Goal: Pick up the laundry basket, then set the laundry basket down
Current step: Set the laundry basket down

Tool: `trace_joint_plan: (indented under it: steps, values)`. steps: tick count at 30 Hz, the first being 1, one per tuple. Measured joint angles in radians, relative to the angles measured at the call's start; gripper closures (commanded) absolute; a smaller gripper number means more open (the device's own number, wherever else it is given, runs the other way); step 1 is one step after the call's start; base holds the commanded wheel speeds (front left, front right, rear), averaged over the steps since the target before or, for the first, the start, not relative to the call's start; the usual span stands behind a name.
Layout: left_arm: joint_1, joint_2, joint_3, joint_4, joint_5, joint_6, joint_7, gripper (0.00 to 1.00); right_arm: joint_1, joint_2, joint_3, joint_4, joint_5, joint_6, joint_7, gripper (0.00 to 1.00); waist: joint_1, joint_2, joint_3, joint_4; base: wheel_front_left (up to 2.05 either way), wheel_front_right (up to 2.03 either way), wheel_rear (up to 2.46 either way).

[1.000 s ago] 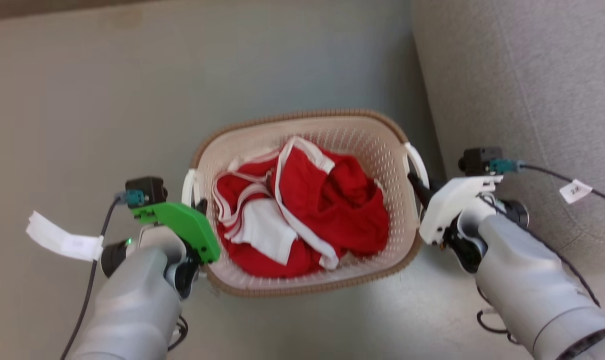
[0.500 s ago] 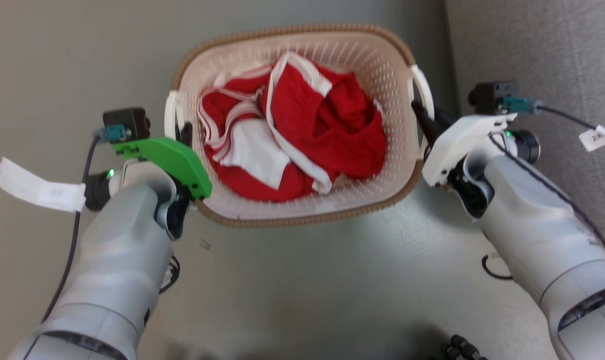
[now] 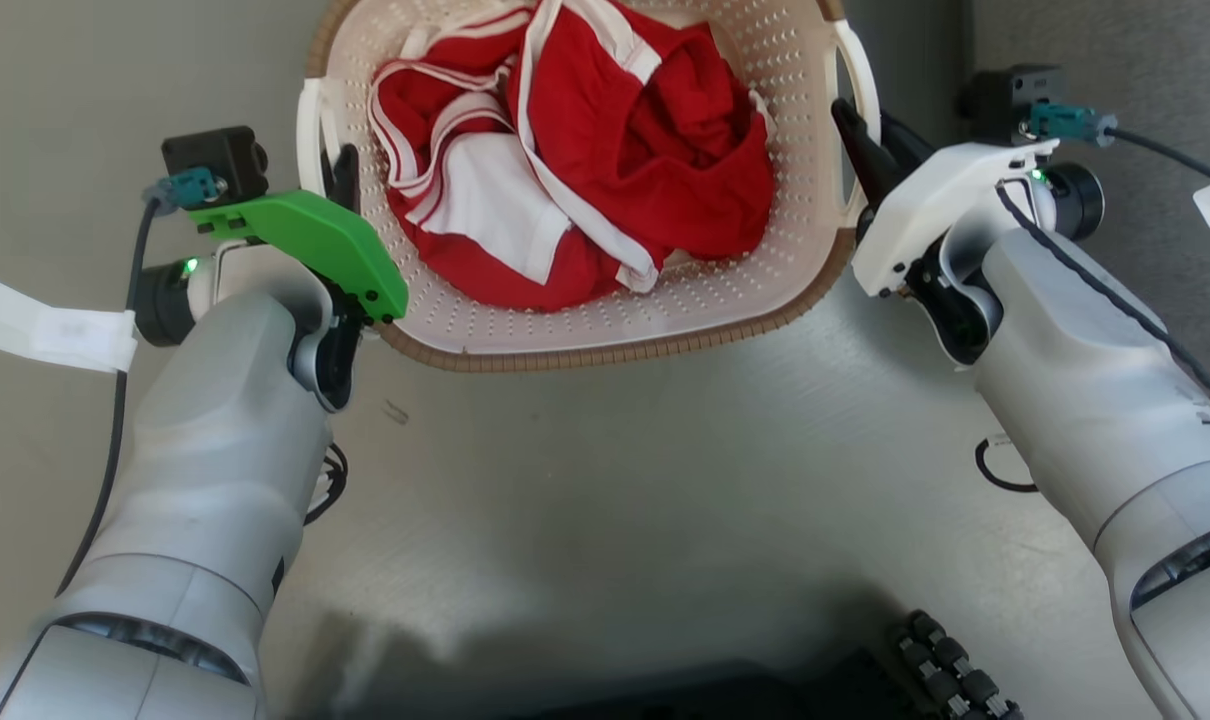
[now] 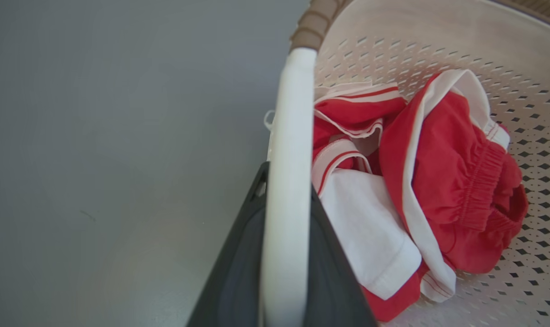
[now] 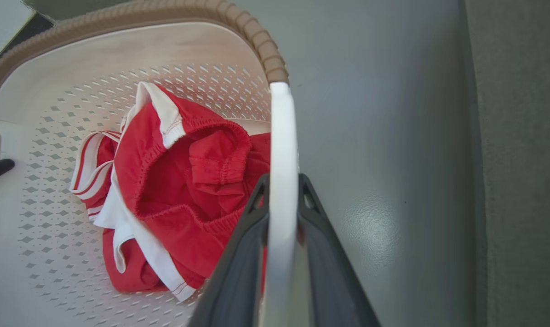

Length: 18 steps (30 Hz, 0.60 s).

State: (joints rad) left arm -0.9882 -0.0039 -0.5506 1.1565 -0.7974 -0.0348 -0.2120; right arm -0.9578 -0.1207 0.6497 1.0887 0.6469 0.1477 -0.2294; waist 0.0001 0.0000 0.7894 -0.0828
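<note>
Grey floor (image 3: 605, 480); left hand (image 3: 337, 175), right hand (image 3: 865, 120) tight on laundry basket (image 3: 725, 290) handles (image 3: 308, 120).

The left forearm (image 3: 215, 450) and the right forearm (image 3: 1085, 380), both pale grey, reach forward and stand well apart. The left gripper (image 3: 343, 168), under a green wrist cover (image 3: 315, 240), has its two dark fingers (image 4: 229, 272) pressed on the left handle (image 3: 308, 125) of the laundry basket (image 3: 585, 325). The right gripper (image 3: 862, 128), under a white wrist cover (image 3: 925, 210), clamps the right handle (image 3: 862, 70) the same way.
</note>
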Motion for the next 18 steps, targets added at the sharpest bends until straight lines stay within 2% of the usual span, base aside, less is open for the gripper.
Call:
trace_joint_plan:
  steps: [18]
  values:
    - [-0.071, 0.006, 0.002, 0.020, 0.019, 0.008, -0.019, 1.00, -0.063, -0.005, 0.011, -0.005, -0.033, 0.000, -0.016, 1.00, 0.0000, 0.0000, 0.124, 0.015, 0.00, 0.00, 0.00]
